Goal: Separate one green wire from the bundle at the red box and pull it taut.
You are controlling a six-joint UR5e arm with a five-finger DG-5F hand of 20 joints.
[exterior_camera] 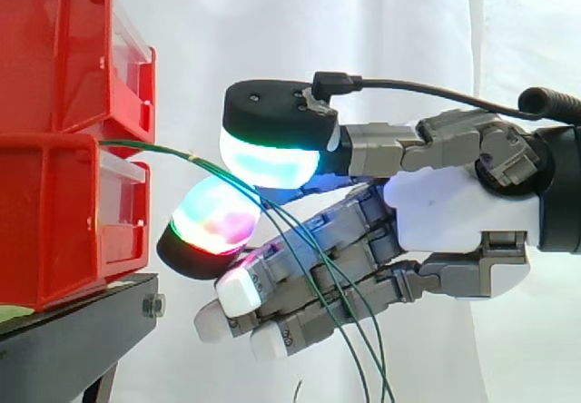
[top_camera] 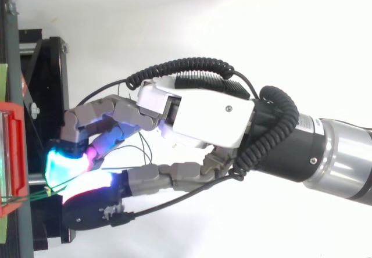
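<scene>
Hand (exterior_camera: 454,212) apparently pinches thin green wires (exterior_camera: 163,151) leaving red box (exterior_camera: 54,212).

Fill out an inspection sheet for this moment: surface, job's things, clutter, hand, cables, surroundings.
Surface: black stand carrying two stacked red bins.
Job's things: green wires run from between the bins to the hand; beyond it, several strands hang loose.
Clutter: nothing seen.
Hand: hand comes in from the right; two glowing pads appear to pinch the wires close to the bins.
Cables: black cables on the hand, coiled near the wrist, besides the green wires.
Surroundings: white curtain behind the work.
</scene>
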